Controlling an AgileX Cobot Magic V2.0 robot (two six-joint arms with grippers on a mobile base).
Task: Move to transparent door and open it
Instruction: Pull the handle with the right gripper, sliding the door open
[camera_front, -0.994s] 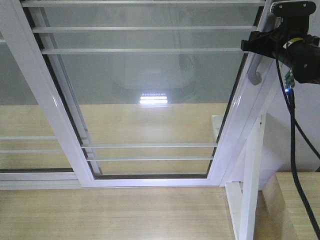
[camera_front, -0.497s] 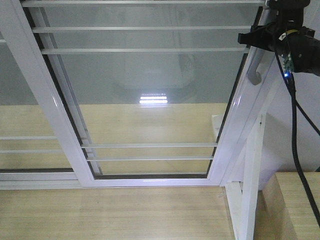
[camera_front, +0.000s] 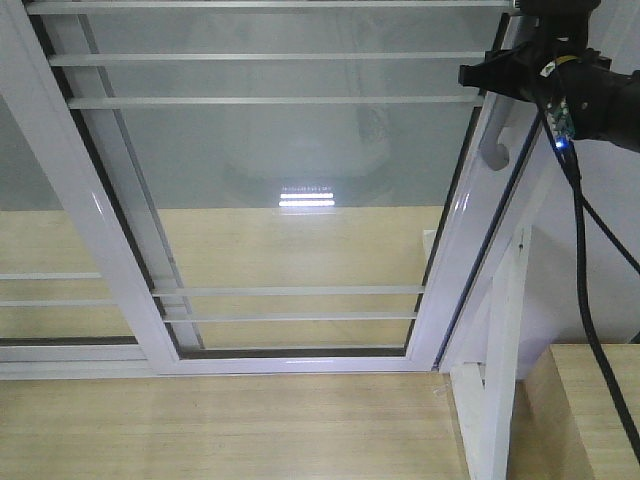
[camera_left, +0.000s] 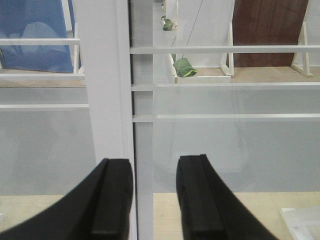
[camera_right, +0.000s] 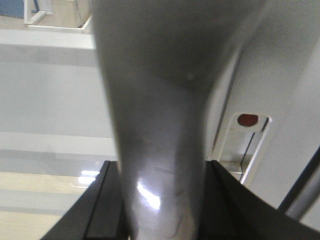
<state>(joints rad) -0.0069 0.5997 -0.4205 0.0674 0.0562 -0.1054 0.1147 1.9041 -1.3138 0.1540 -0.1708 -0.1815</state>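
the door (camera_front: 300, 250) fills the front view. its grey handle (camera_right: 155, 140) sits high on the door's right edge. the right gripper (camera_right: 161, 200) is clenched on the handle, with one black finger on each side. a thin dark gap (camera_front: 485, 270) runs down the door's right edge, so the door looks just started. to do this well, keep the squeeze firm and pull sideways, straight along the bottom rail (camera_front: 300, 362), with no twist and no push into the glass. the left gripper (camera_left: 154, 200) is spread apart and holds nothing. it hangs close to the white bars (camera_left: 225, 50), so it should keep out of the sliding door's way.
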